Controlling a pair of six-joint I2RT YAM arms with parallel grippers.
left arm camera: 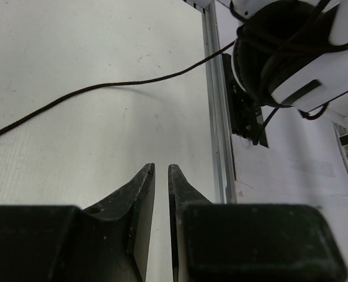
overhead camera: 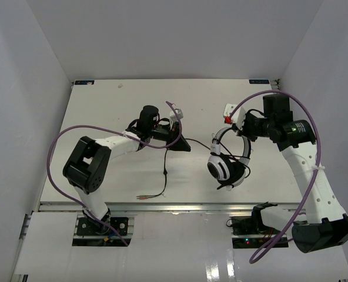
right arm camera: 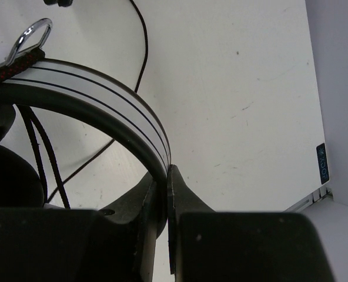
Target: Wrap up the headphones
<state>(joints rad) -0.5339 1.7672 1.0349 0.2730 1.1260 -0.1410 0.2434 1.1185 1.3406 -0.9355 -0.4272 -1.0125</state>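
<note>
Top view: your right gripper (overhead camera: 237,124) has the headphones (overhead camera: 227,167) by the band, cups dangling, probably so the cable (overhead camera: 164,173) has room to go round them. Your left gripper (overhead camera: 184,144) is moving near the cups. Left wrist cam: fingers pinched almost together, just a thin slit with nothing in it, and the cable lies on the table (left arm camera: 74,176) ahead of the tips, not touching. Right wrist cam: fingers clamped on the headband (right arm camera: 103,97), right at the tips.

No text is legible; the teal sticker (right arm camera: 321,162) at the table (right arm camera: 250,88) corner is too small to read.
</note>
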